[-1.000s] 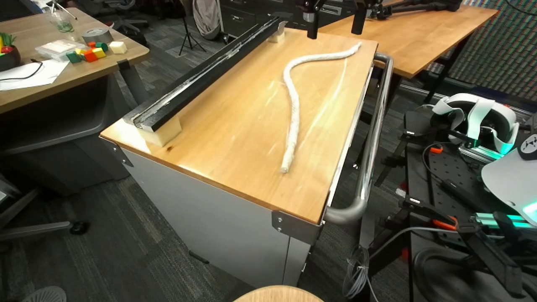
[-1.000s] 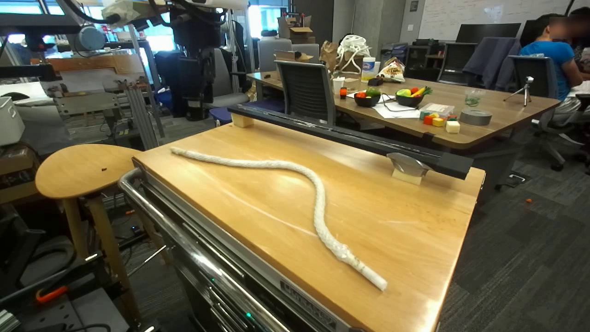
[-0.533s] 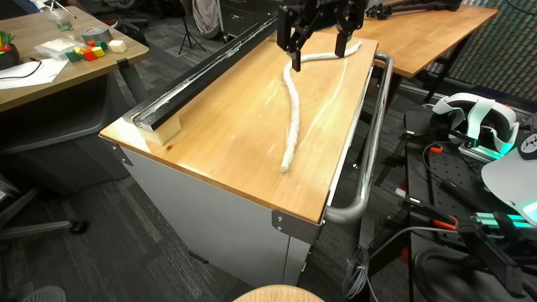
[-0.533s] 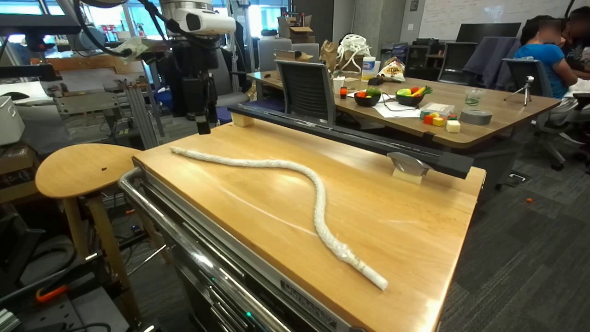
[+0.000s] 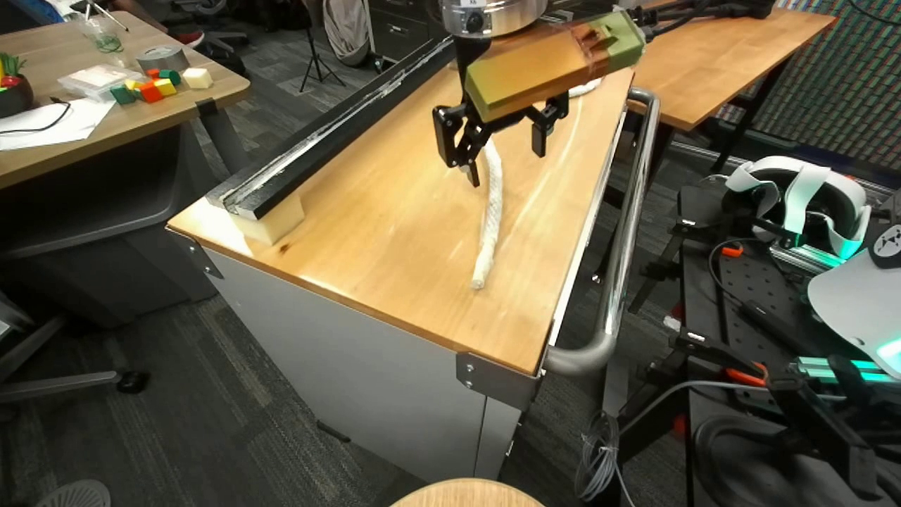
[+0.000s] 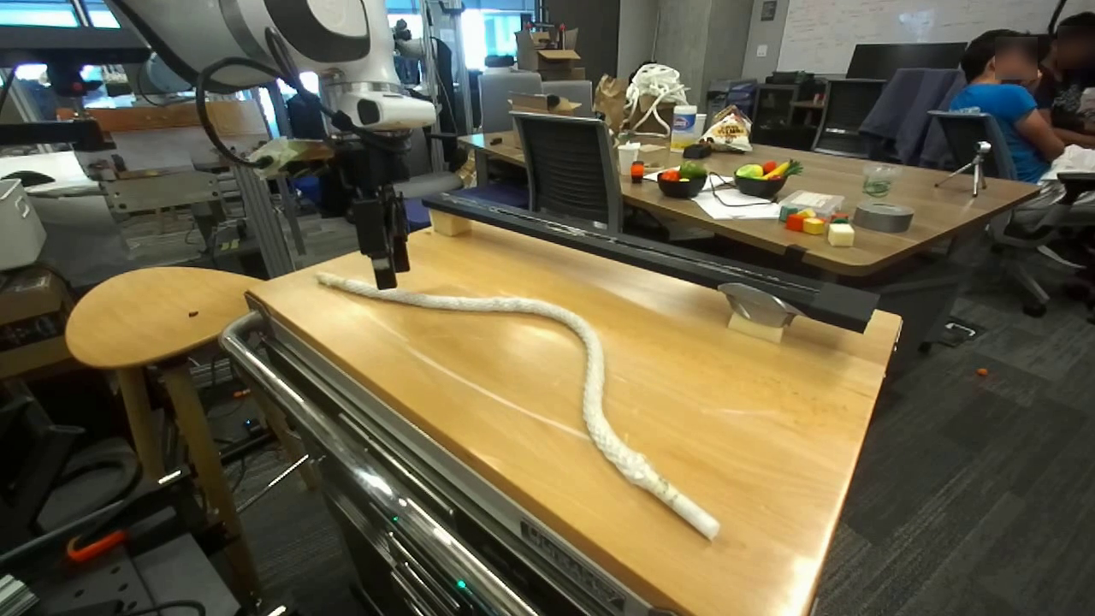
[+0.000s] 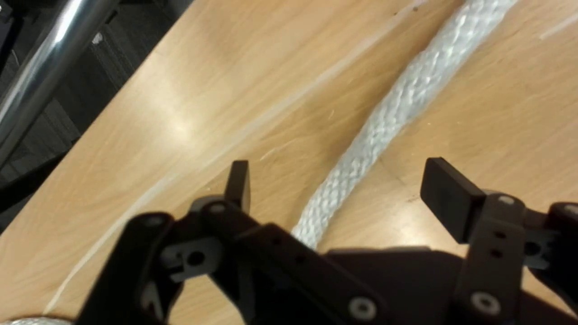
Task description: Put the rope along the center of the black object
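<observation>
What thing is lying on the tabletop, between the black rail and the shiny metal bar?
The white rope, loosely curved, in both exterior views; the open gripper hangs above it.

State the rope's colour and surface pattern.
The rope is whitish, with a braided weave; the wrist view shows the pattern best.

- Windows (image 6: 492, 38) behind the scene in an exterior view are blown out to a bluish white.
- The wooden surface (image 6: 736, 376) is well lit and glossy, with glare in both exterior views.
- Pale streaks of light run along the black object (image 5: 359, 121); hard highlights run along the metal handle (image 6: 376, 488).
- The carpet (image 5: 176, 422) is dim.
- Green light tints the headset (image 5: 806, 186).
- In the wrist view, the claw (image 7: 341, 185) is dark and soft; the rope (image 7: 399, 106) shows a readable weave.
</observation>
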